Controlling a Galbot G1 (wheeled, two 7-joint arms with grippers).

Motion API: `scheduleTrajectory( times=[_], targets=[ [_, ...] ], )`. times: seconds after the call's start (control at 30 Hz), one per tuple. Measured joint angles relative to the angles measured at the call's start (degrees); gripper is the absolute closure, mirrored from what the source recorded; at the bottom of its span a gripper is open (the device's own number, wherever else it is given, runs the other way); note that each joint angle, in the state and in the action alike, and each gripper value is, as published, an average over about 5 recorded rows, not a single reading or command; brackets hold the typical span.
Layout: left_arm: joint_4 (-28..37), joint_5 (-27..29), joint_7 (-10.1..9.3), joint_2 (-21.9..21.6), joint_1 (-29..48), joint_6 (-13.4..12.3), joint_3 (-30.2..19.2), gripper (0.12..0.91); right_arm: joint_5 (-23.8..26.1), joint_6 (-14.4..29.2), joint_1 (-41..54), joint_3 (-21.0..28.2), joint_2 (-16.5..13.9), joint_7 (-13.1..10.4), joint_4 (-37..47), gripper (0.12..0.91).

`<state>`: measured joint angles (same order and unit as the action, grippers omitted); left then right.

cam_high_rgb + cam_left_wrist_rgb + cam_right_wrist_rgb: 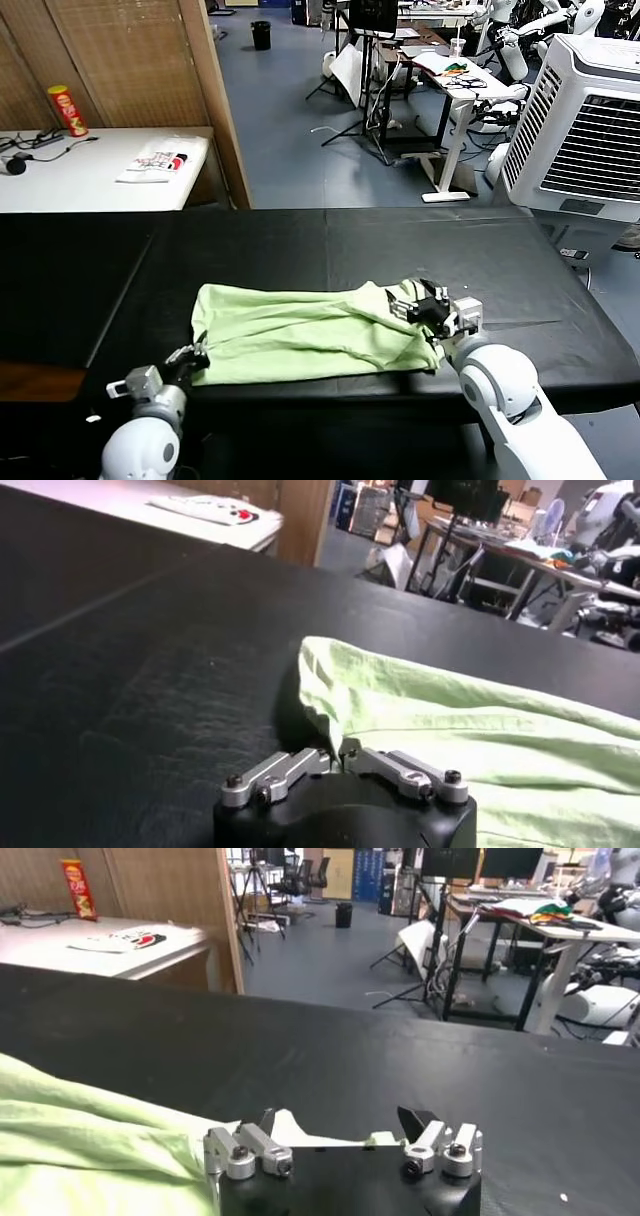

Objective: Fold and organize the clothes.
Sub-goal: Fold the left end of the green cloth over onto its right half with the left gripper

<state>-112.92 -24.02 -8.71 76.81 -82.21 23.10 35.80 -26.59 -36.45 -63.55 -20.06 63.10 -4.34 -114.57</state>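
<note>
Shirt point(310, 335): pale green, partly folded and crumpled, lying flat near the front edge of the black counter point(330, 245), long axis running left to right.

Left claw point(190, 357): at the shirt's near left corner, pinched shut on a thin hem of fabric, as seen in the left wrist view point(338, 762).

Right claw point(428, 305): at the shirt's right end, spread wide, fingers point(258, 1145) straddling a raised edge of cloth without closing on it.

Risk, judged from this arrangement: one-sided hold only. Lifting or pulling with the left claw alone likely to drag the whole shirt sideways and bunch it rather than fold it. Thin fabric pinched at a mere hem, so liable to slip free under tension. Right claw, if closing where the cloth is heaped, apt to gather several layers at once, or to miss the edge entirely. Shirt close to the counter's front edge, so a pull toward the robot could send part of it over the side.
</note>
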Motion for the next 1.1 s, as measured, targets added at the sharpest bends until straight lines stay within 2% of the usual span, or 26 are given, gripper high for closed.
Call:
scheduleTrajectory(
  times=[0.13, 0.3, 0.47, 0.57, 0.7, 0.83, 1.1],
  targets=[
    [1.72, 4.34, 1.05, -3.59, 0.01, -2.65, 1.62, 0.884, 0.40, 0.01, 0.38, 0.09, 0.56, -0.06, 0.57, 0.227],
    [5.58, 3.79, 1.94, -10.95, 0.14, -4.33, 5.85, 0.884, 1.13, 0.06, 0.44, 0.33, 1.57, -0.10, 1.23, 0.227],
    [8.49, 3.08, 1.94, -18.24, 0.00, -5.03, 9.79, 0.884, 2.06, 0.18, 0.08, 0.42, 2.81, -0.13, 1.65, 0.227],
    [8.09, 2.13, 1.35, -20.27, -0.62, -4.22, 10.45, 0.884, 2.87, 0.24, -0.49, 0.38, 3.64, -0.17, 1.63, 0.227],
    [4.44, -0.04, -0.11, -19.63, -1.24, -2.24, 9.15, 0.884, 3.99, 0.26, -1.52, -0.08, 4.59, -0.22, 1.19, 0.227],
    [-0.94, -0.80, -2.26, -16.64, -0.83, -0.57, 5.19, 0.884, 4.91, 0.44, -2.90, -1.24, 4.97, -0.25, 0.63, 0.227],
    [-8.08, -1.94, -7.17, -8.83, 3.30, 2.34, -9.63, 0.884, 6.33, 0.90, -5.68, -3.94, 5.59, -0.24, 0.07, 0.227]
  ],
)
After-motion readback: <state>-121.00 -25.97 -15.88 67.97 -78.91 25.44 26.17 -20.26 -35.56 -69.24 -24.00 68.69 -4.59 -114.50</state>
